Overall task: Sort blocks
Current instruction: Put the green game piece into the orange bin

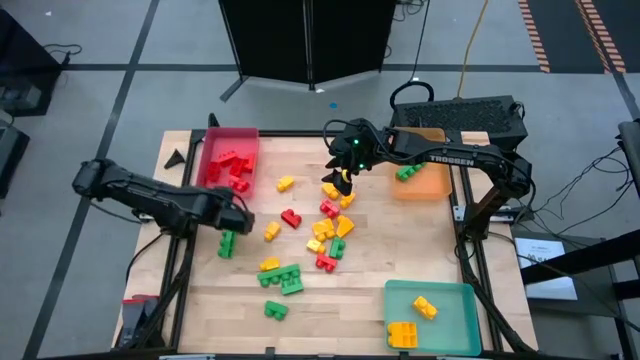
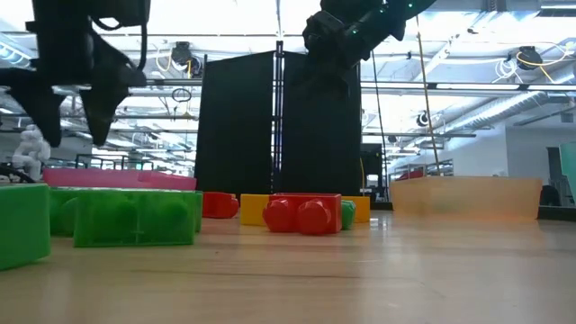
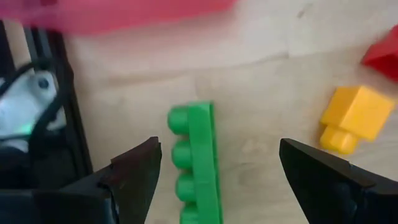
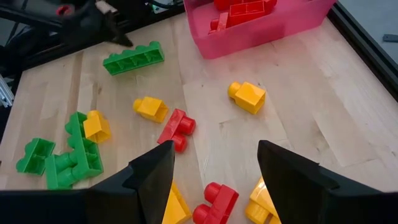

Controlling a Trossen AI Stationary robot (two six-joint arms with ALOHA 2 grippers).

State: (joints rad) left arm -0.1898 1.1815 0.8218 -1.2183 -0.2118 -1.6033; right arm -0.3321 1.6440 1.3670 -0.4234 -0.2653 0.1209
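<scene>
Below the left gripper (image 1: 238, 222), on the wooden table (image 1: 420, 250), lies a long green block (image 1: 227, 243), just near-side of the fingertips in the high view. In the left wrist view this green block (image 3: 198, 163) sits between the two fingers (image 3: 134, 171), closer to one of them and touching neither. The jaws stand wide apart and hold nothing. The block lies on its side, its row of studs facing sideways, with its long axis running near to far.

Right of it are a small yellow block (image 1: 272, 231) and a red block (image 1: 291, 218). Far from it stands the red tray (image 1: 212, 150), with red blocks (image 1: 231, 166) inside.

Farther right, the right gripper (image 1: 341, 180) hovers over the scattered pile (image 1: 330, 232), jaws parted and empty.
</scene>
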